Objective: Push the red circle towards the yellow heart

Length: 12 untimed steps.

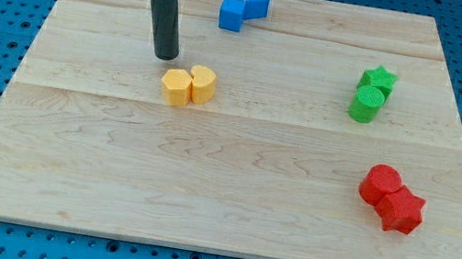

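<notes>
Dark rod down on the pale wooden table (228, 204), my tip (165, 55) just above the two touching yellow plastic blocks: yellow hexagon (176, 87), yellow heart (203, 83). No claw on this arm. Red circle (380, 185) far off at lower right, touching the red star (402, 212). Blue pair (242, 10) at top; green pair (371, 93) right.

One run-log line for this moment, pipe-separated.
my tip: just above-left of yellow pair, apart | red circle: lower right, touching red star | yellow heart: upper centre-left | push: not started
</notes>
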Each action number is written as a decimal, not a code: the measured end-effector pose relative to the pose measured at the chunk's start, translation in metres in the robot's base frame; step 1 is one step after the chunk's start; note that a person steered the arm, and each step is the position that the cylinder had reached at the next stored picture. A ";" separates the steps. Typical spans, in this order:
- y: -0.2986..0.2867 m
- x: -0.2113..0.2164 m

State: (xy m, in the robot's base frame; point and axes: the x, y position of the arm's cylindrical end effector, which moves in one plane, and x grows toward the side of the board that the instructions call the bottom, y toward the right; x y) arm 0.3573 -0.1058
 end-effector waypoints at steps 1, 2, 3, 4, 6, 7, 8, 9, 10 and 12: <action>0.000 0.000; 0.000 0.000; 0.004 0.001; -0.001 0.001; 0.111 -0.027; 0.166 0.004; 0.163 0.041; 0.161 0.045; 0.161 0.045; 0.180 0.048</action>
State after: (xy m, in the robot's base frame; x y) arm 0.4057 0.0739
